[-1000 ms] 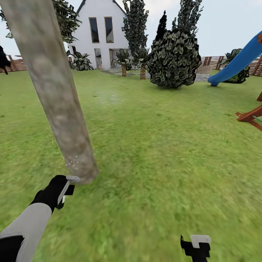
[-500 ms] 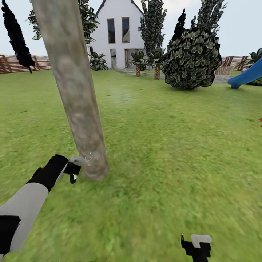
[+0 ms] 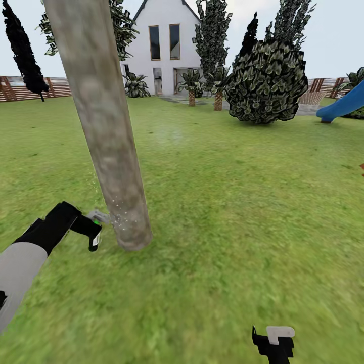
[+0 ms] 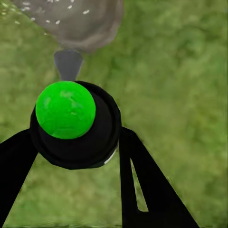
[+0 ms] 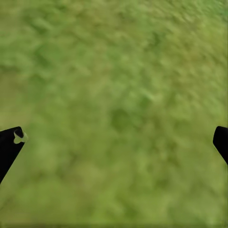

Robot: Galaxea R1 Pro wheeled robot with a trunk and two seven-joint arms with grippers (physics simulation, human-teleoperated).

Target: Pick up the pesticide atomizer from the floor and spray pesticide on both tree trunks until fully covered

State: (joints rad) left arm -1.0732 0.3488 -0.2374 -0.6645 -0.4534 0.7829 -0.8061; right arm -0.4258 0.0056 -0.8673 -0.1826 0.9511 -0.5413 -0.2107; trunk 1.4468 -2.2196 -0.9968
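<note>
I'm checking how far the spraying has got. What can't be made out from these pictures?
- Pale mottled tree trunk: head view's top edge cuts it off; its far side faces away.
- Atomizer body: in the left wrist view its green-capped black top covers the rest.
- Second tree to spray: cannot tell which it is.

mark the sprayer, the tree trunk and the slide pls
sprayer (image 4: 65, 109), left wrist view, on its green cap.
tree trunk (image 3: 103, 131), head view, mid-height on the pale bark.
slide (image 3: 344, 105), head view, on the blue chute at the right edge.
</note>
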